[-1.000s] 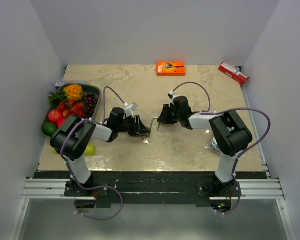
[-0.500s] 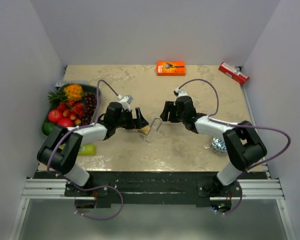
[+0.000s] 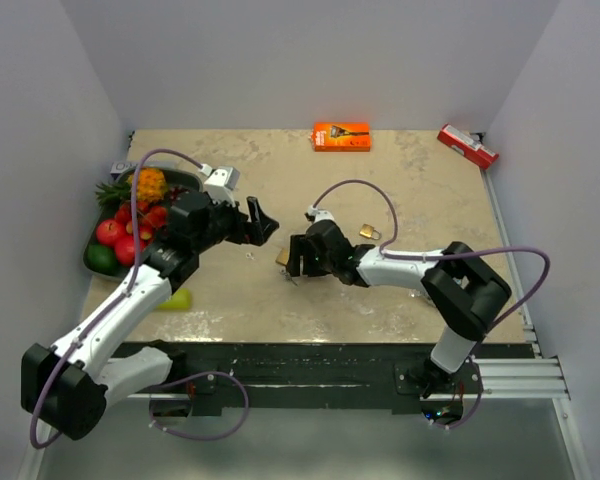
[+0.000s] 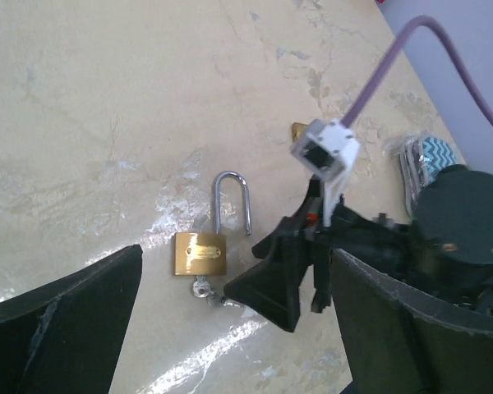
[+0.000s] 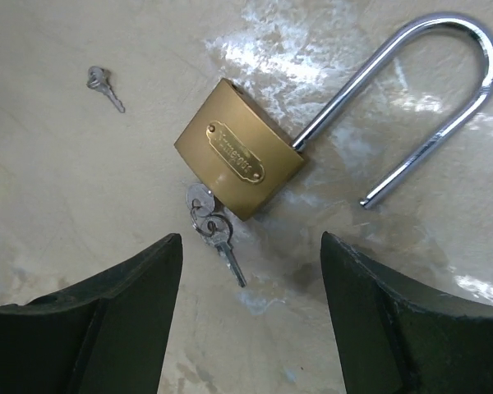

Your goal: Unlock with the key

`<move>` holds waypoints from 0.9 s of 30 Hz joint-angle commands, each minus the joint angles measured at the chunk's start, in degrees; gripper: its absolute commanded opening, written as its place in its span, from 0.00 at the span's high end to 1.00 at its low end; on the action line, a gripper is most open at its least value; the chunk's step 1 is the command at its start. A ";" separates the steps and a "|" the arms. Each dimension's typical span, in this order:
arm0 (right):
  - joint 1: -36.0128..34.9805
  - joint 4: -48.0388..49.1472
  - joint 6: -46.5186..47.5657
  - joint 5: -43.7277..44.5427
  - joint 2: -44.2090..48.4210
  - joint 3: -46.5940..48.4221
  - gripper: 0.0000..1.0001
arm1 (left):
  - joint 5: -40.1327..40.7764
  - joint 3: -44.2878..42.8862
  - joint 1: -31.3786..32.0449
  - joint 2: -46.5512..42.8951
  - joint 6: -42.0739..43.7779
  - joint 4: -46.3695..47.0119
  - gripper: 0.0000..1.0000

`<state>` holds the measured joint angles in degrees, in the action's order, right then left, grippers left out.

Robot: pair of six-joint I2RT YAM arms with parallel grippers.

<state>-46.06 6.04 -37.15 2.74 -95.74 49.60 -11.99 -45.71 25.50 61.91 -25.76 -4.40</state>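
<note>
Padlock (image 5: 240, 160) lies flat on the counter (image 5: 57, 180), long axis 8 to 2 o'clock, key (image 5: 200, 199) in its base. Right claw (image 5: 251, 246), spread and empty, is nearer, just at its 3 o'clock; left claw (image 3: 260, 224), also spread, is apart

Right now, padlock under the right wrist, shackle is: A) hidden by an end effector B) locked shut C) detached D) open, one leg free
D: in the right wrist view one leg of the shackle sits in the padlock body, the other ends clear of it.
</note>
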 commanded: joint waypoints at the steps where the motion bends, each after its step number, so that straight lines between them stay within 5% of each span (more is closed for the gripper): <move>1: -2.89 -5.33 -2.93 7.36 -3.30 6.20 0.28 | 0.91 -4.47 -0.45 -3.81 8.16 -11.41 0.01; 9: -3.68 -5.42 -6.62 9.73 -7.95 9.01 0.25 | 5.13 -0.61 -0.45 -8.91 13.01 -10.98 0.01; 27: -9.39 -26.68 -2.85 24.67 -23.17 32.57 0.23 | 9.17 0.27 -0.45 -12.78 13.81 -12.30 0.01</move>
<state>-53.06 -12.95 -40.64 21.06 -116.68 78.26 -4.93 -45.95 25.50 50.22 -12.86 -16.49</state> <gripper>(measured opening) 0.772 0.991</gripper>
